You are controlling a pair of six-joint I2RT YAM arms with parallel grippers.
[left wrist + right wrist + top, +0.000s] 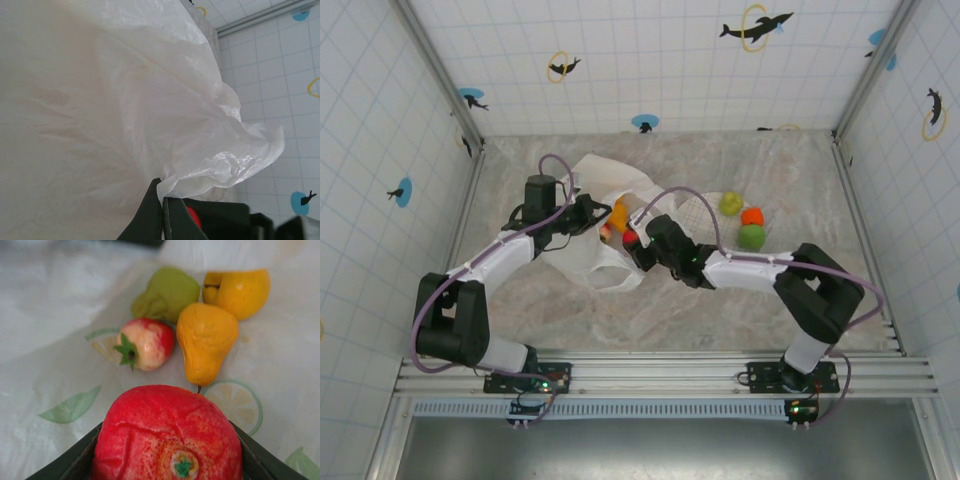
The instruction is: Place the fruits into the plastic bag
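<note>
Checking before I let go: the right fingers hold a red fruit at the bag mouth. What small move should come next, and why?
Probably open the right fingers and drop the red fruit. It hangs over the plastic bag lining, just short of the yellow pear and other fruits lying inside. The left fingers pinch the bag's edge, holding the mouth up.

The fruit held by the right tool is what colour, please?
Red fruit; the right wrist view shows it best.

Robot test cell, tiled dolphin-print walls (650, 70), marble-look tabletop (650, 320), aluminium rail (660, 372)
</note>
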